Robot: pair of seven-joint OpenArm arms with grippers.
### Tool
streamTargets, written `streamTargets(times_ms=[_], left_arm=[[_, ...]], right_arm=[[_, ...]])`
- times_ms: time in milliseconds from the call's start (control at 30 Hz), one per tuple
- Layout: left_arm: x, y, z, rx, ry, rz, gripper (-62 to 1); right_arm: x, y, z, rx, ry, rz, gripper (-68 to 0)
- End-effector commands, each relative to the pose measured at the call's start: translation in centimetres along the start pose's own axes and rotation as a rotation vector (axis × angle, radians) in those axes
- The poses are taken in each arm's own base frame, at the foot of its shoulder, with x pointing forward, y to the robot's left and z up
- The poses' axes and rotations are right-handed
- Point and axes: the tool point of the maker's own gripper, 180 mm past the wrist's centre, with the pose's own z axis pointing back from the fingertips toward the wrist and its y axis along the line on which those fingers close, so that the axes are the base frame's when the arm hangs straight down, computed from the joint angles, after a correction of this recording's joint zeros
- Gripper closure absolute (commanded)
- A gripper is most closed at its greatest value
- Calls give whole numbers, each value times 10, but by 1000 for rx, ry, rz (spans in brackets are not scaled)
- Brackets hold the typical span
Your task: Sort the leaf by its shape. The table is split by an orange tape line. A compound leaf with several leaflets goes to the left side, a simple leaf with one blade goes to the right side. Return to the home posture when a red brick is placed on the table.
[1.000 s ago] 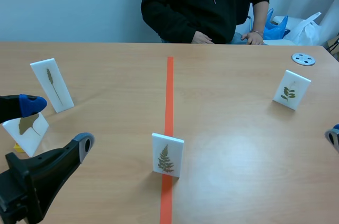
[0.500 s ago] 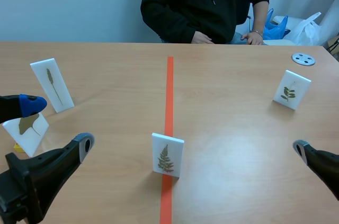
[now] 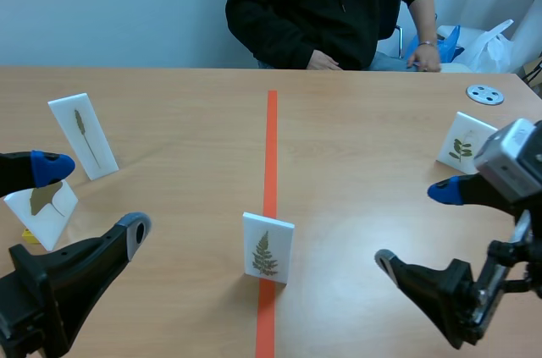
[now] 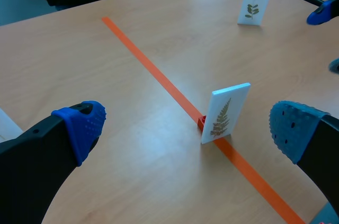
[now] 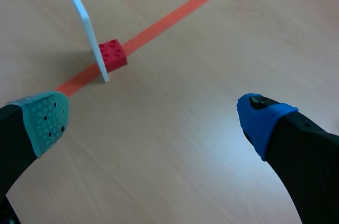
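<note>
While the leaf card (image 3: 268, 247) stands on the orange line (image 3: 271, 146), the left gripper (image 3: 93, 199) is wide open. The right gripper (image 3: 417, 227) is too.

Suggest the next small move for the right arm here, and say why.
Probably ease the right gripper forward toward the fern card: its fingers stand open, the card stands apart ahead of it on the tape line, and a many-leaflet leaf belongs left.

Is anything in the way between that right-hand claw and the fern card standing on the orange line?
Nothing visible. Only bare table lies between the open right gripper and the fern card. A small red block sits against the card's foot, behind it.
</note>
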Motion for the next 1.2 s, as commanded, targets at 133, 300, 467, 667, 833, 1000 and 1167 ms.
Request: streamTargets(times_ms=[133, 300, 467, 667, 833, 1000, 1167], left_arm=[[5, 0, -1, 0, -23, 4, -623], [5, 0, -1, 0, -23, 4, -623], [5, 0, -1, 0, -23, 4, -623], [5, 0, -1, 0, -23, 4, -623], [5, 0, -1, 0, -23, 4, -623], [6, 0, -1, 0, -23, 4, -623], [6, 0, -1, 0, -23, 4, -623]], right_arm=[[6, 10, -26, 62, -52, 29, -679], [4, 25, -52, 108, -92, 14, -679], [-3, 42, -80, 151, -111, -1, -679], [-9, 60, -111, 167, -131, 15, -679], [-11, 72, -125, 169, -143, 43, -679], [-12, 84, -129, 186, -153, 54, -679], [-11, 86, -130, 182, -161, 64, -427]])
